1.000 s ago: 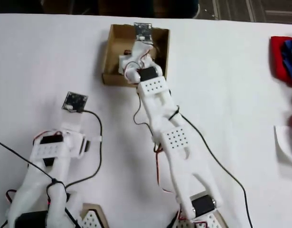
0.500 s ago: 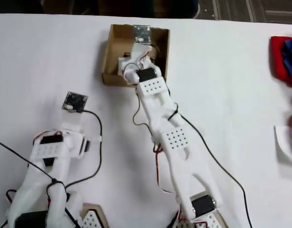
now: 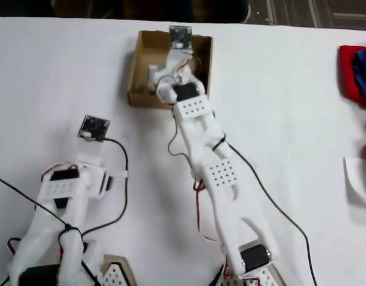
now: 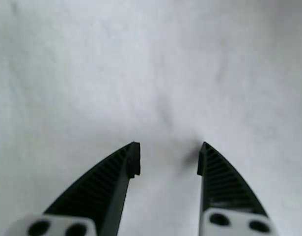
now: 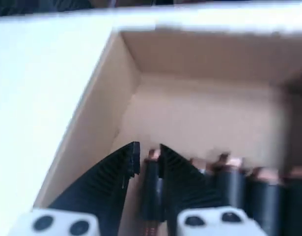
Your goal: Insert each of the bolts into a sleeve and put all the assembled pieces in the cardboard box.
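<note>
The white surface (image 3: 290, 119) is carrying everything. The white right arm (image 3: 213, 167) is lying stretched out across it, and its wrist is hanging over the open brown cardboard box (image 3: 141, 71). The white left arm (image 3: 61, 196) is sitting folded back, well apart from the box, with its wrist over a bare patch of the surface. A bunched red cloth (image 3: 356, 68) is lying at the edge of the surface, well apart from both claws and farther from the left one.

The right claw (image 5: 148, 158) is hanging down inside the box, near a corner where two of the cardboard walls are meeting. Its black ribbed fingers (image 5: 111, 187) are standing slightly apart above a black cylindrical sleeve with a copper-coloured bolt in it (image 5: 151, 191). This assembled piece is lying lengthwise beneath the fingers, and its copper end is showing at the fingertips. More black sleeves with copper bolts (image 5: 229, 184) are lying side by side in the box just beside this claw, on the side facing away from the nearer wall.

The left claw (image 4: 168, 158) is standing wide open over the surface. It is holding nothing, and only white surface is showing between and beyond its two black fingertips.
</note>
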